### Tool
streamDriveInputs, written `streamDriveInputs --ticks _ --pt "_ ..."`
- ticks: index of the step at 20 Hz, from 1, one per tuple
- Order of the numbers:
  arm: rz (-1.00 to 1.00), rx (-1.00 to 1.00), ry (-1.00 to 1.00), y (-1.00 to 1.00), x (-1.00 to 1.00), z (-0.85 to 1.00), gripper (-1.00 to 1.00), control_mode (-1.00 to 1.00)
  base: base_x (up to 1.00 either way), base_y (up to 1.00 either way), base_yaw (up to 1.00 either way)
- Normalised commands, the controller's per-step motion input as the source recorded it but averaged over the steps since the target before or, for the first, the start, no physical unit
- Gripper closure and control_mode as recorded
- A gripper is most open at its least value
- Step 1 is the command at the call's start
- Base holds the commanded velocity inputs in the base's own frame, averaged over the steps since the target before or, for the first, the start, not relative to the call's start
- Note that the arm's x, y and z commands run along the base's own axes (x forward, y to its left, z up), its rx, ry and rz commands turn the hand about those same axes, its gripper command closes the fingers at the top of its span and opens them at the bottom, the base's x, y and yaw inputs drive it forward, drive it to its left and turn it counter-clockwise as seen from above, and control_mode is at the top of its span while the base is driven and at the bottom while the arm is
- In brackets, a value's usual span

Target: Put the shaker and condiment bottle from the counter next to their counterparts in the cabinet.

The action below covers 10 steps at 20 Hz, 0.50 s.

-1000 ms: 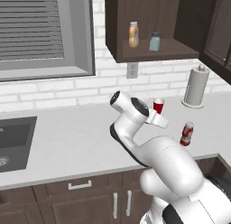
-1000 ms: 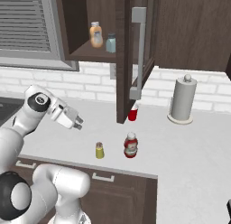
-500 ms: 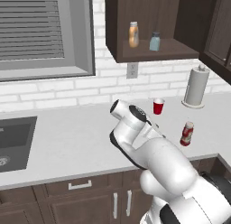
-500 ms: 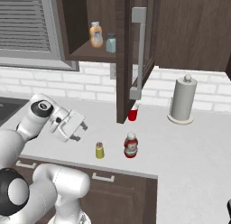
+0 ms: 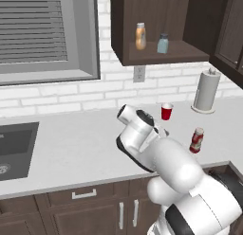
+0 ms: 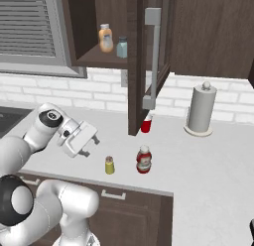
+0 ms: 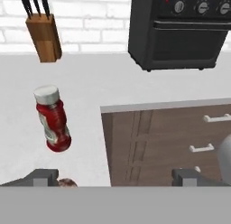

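Gripper (image 6: pixel 90 144) hangs low over the counter's (image 6: pixel 218 160) front edge, jaws spread wide, nothing between them. Just past it the shaker (image 6: pixel 109 165) stands upright near the edge; in the hand view only its dark cap (image 7: pixel 66 183) peeks in at the bottom by the left fingertip (image 7: pixel 43 175). Beside the shaker, apart from it, stands the red bottle (image 6: pixel 143 159), white cap up, also near the front edge; the left base view shows it at the right end of the counter (image 5: pixel 71 153), (image 5: pixel 196 140). Farther back a red cup (image 6: pixel 146 124) sits near the wall under the cabinet (image 6: pixel 84 22), with a paper towel roll (image 6: pixel 200 110) to its right. Up on the cabinet shelf, door open, the orange bottle (image 6: pixel 105 38) and blue-grey shaker (image 6: pixel 122 47) stand side by side. Sink (image 5: pixel 14 149) at far left. Hand view also shows a knife block (image 7: pixel 43 35) and a dark oven (image 7: pixel 180 29) at the back.
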Motion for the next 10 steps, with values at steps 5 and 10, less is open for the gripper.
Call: streamDriveInputs --ticks 5,10 --pt "0.00 0.00 -0.01 -0.39 0.01 -0.21 -1.00 -1.00 0.00 0.00 0.00" --pt "0.00 0.00 0.00 -0.03 0.00 -0.14 -1.00 -1.00 0.00 0.00 0.00"
